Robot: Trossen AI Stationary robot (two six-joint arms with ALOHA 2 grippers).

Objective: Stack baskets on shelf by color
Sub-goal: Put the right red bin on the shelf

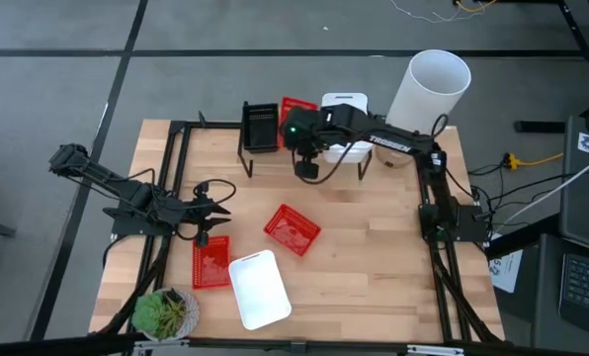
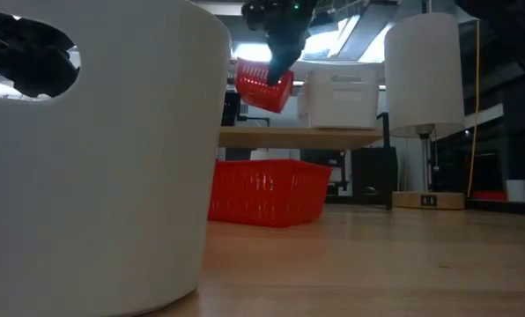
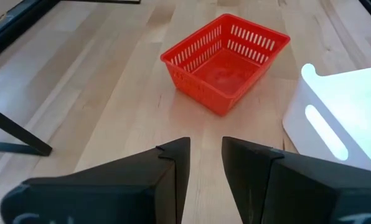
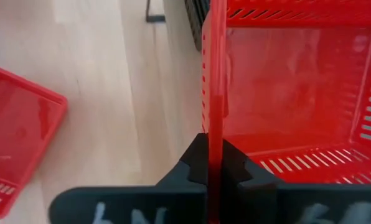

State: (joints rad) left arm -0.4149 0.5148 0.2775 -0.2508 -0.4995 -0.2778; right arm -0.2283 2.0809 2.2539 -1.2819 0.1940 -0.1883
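Baskets are only partly put away. On the shelf (image 1: 304,148) I see a black basket (image 1: 261,127) at one end, a gap in the middle, and white baskets (image 1: 345,107) at the other end, near the tall white tube (image 1: 429,91). How many sit in each pile I cannot tell.

The right gripper (image 1: 307,168) is over the shelf. Its jaws are squeezed tight on the wall of a red basket (image 4: 297,93). In the low view this held basket (image 2: 264,86) hangs tilted in the air, above the shelf board and just beside the white pile. It is not set down yet. I think it goes in the gap between the black and the white.

Three baskets lie on the table (image 1: 374,247), not on the shelf. One red one (image 1: 293,228) sits in the middle. Another red one (image 1: 210,262) is near the left gripper (image 1: 208,213). A white one (image 1: 260,288) lies next to it, close to the plant (image 1: 164,312).

The left gripper hangs low over the table with its jaws a little apart and nothing in them. It points at the middle red basket.

So some of the job looks done, and four baskets are left: the one in the air and three on the table.
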